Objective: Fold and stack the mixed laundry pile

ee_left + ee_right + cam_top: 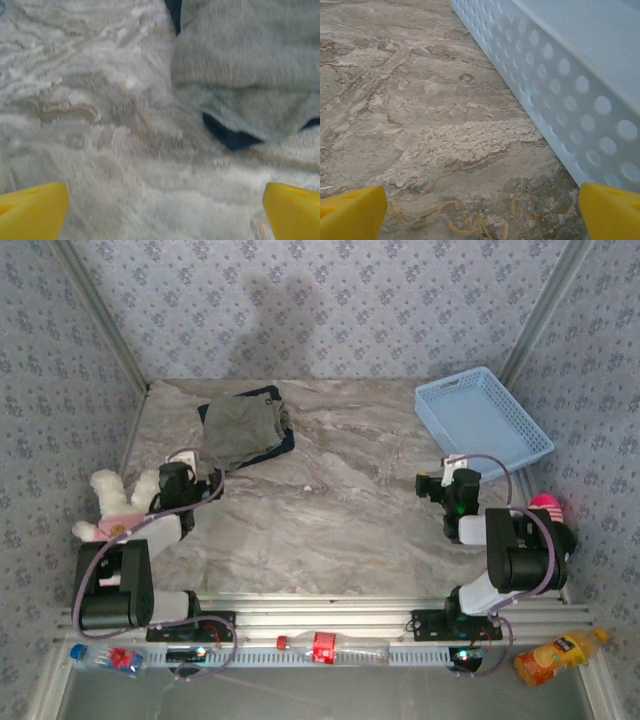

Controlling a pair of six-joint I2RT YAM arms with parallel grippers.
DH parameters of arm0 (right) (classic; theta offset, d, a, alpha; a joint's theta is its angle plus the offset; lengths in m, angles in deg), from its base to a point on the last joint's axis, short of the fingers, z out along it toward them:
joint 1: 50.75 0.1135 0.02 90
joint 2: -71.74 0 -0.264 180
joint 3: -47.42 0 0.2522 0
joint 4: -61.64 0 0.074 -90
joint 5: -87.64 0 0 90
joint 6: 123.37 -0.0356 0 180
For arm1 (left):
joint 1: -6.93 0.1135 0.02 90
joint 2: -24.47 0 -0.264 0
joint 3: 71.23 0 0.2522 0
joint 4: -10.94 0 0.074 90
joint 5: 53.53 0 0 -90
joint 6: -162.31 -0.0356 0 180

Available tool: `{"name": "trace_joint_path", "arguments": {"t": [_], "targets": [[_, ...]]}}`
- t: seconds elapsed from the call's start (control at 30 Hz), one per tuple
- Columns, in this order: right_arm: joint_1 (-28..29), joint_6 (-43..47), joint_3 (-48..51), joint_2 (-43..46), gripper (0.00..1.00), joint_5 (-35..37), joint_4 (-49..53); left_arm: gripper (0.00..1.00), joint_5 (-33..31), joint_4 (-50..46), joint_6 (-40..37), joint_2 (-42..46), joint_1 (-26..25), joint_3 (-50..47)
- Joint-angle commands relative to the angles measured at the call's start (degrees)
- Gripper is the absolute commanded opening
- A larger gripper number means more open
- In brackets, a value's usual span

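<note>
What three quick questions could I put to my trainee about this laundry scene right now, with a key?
1. True or false: the grey-olive garment lies on top of the navy T-shirt.
2. The left gripper is: A) shut on the grey-olive garment; B) open over the table, short of the garments; C) shut on nothing.
3. Name the thing standing beside the open right gripper.
Key: 1 true; 2 B; 3 the light blue basket.
</note>
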Motion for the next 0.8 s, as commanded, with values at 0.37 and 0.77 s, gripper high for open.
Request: {"name": "trace_joint_path", "arguments": {"t": [0.37,0.77], "targets": [[0.36,-0.42,-0.70,0.07,1.00,1.14,-4.06,1.00,-2.34,24.83,-2.96,-10.39,-0.97,-3.37],[0.49,-0.38,-0.54,0.04,1.00,1.39,-4.16,1.00,-2.28,25.79,-2.93,-10.62,-0.97,-3.44]]}}
